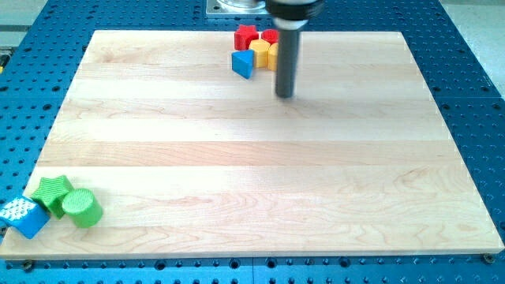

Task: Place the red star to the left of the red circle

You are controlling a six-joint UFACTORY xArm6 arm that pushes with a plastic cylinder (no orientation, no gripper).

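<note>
Dark and upright, the rod is seen descending from the view's top, with my tip set on the pale wooden counter just to the view's right of, and slightly below, a tight cluster of blocks. No jaws are carried by this arm, so nothing is gripped. Five blocks are counted in that cluster near the top edge: the red star, a red block half hidden by the rod and taken to be the red circle, two yellow blocks and a blue triangular block. The red star is found at the cluster's upper left, beside the red block. Three more blocks are grouped at the counter's bottom-left corner: a green star, a green cylinder and a blue block.
</note>
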